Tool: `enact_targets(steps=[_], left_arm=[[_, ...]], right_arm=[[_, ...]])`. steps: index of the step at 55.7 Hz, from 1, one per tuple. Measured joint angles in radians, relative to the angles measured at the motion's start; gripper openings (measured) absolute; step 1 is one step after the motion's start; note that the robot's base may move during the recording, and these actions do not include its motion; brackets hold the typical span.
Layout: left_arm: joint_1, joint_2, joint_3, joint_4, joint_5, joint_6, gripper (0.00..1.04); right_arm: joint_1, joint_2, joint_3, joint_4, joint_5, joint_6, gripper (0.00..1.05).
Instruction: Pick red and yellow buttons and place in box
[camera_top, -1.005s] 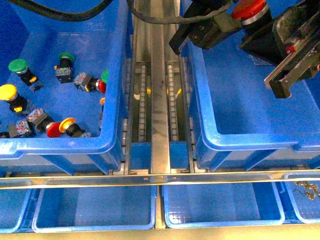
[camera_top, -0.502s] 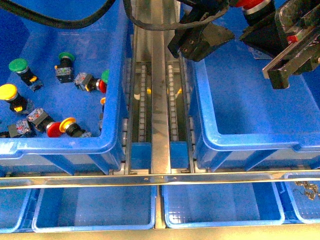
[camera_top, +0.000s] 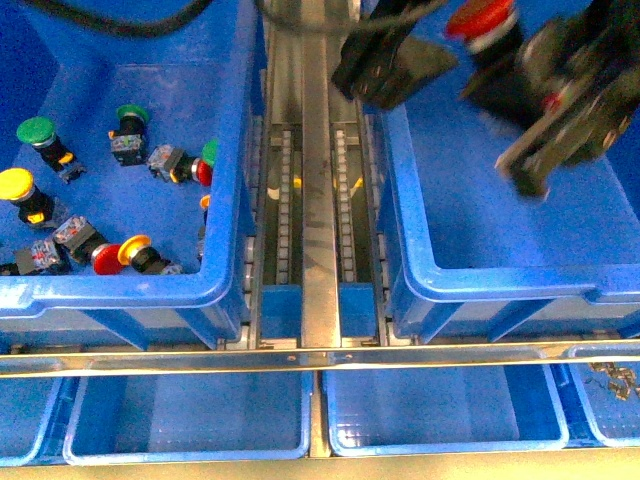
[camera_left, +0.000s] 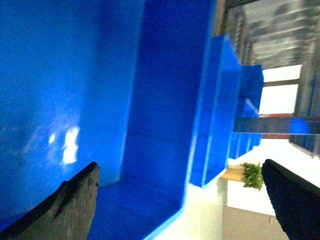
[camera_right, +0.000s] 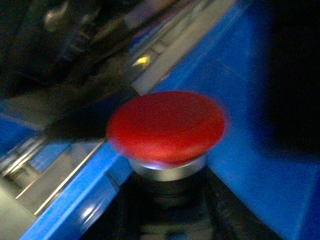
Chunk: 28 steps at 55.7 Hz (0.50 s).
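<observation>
My right gripper hangs above the far part of the box, the big blue crate on the right, and is shut on a red button. Its red cap and silver collar fill the right wrist view, with the black body between the gripper's jaws. My left gripper is open over the box's far left rim. In the left wrist view its dark fingertips stand wide apart with blue crate wall, its rim and the floor beyond between. More buttons lie in the left crate: a yellow one, a red one, another yellow.
Green-capped buttons lie among the others in the left crate. A metal roller rail runs between the two crates. Small shallow blue trays line the near edge; one at the far right holds small metal parts.
The right gripper with the red button has swung a little to the left over the box and shows motion blur. The left gripper has shifted only slightly.
</observation>
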Motion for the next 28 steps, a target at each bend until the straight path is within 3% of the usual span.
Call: enact_targets(steps=[4, 11, 28], left_arm=[[-0.011, 0.006, 0.039, -0.051, -0.026, 0.002, 0.97], [-0.023, 0.006, 0.043, -0.077, -0.023, 0.023, 0.97], [-0.015, -0.011, 0.008, -0.040, -0.003, 0.031, 0.97]], right_arm=[[0.050, 0.046, -0.016, -0.034, -0.010, -0.047, 0.26], [0.064, 0.041, 0.030, -0.043, -0.016, -0.073, 0.26], [-0.050, 0.027, 0.022, -0.042, -0.006, -0.117, 0.26]])
